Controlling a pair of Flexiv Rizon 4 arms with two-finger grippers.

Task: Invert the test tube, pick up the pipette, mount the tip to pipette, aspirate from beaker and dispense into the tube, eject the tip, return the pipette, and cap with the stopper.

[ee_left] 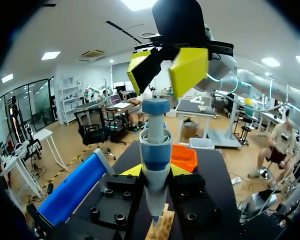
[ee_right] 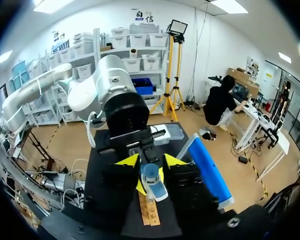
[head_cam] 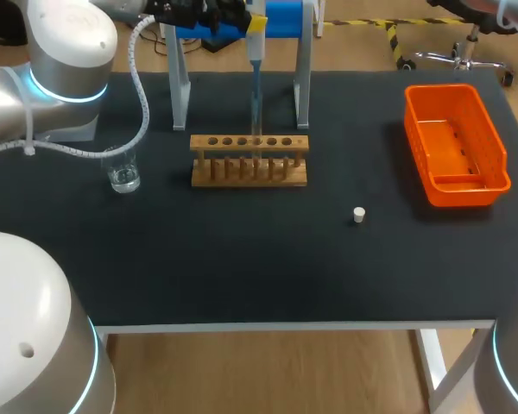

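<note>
My left gripper (ee_left: 156,172) is shut on the blue-and-white pipette (ee_left: 156,150) and holds it upright at the back of the table. In the head view the pipette (head_cam: 255,52) points its blue tip (head_cam: 255,108) down at a hole in the wooden tube rack (head_cam: 249,160); I cannot make out the tube there. My right gripper (ee_left: 166,67) hangs just above the pipette's plunger, open, its yellow fingers (ee_left: 190,70) apart and touching nothing. In the right wrist view the plunger (ee_right: 151,177) sits below that gripper (ee_right: 151,162). The beaker (head_cam: 122,170) stands left of the rack. The white stopper (head_cam: 358,215) lies on the mat to the right.
An orange bin (head_cam: 453,142) stands at the right of the table. The pipette stand (head_cam: 242,52), white legs under a blue bar, rises right behind the rack. My left arm (head_cam: 60,60) crosses the back left corner above the beaker.
</note>
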